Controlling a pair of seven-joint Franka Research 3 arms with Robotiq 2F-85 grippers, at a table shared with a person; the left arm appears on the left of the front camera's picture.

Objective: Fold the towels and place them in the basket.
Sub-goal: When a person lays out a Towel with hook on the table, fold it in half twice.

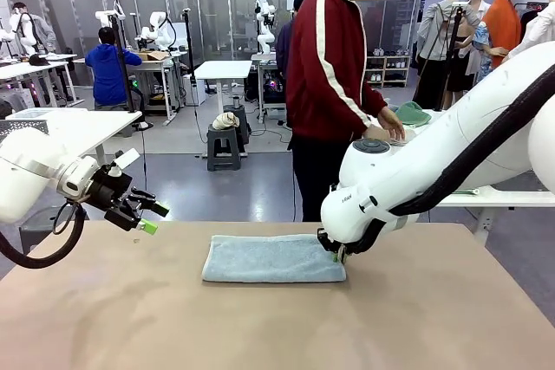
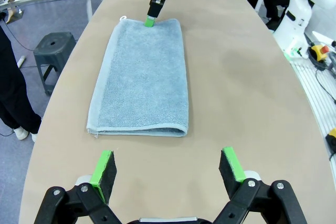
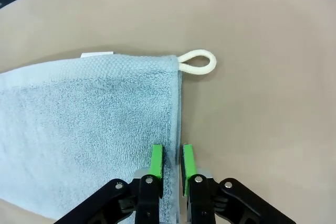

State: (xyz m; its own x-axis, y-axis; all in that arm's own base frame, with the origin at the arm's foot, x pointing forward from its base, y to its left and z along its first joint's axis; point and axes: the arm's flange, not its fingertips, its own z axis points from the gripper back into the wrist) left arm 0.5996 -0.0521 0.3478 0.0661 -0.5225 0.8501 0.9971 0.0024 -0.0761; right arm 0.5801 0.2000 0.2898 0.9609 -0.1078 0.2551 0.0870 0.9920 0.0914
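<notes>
The towel [image 1: 273,259] lies folded flat mid-tabletop [image 1: 416,318], nearer the far edge, its loop [image 3: 198,62] poking out at its far right corner. The likeliest slip is the right hem catching on a pad as the right claw [image 3: 172,161] rises, which would drag the fold open or skew it. That claw points steeply down from a low, bent arm, jaws narrowly apart astride the hem. The left claw [image 1: 154,218] hovers empty near the left edge, jaws wide, aimed at the towel.
</notes>
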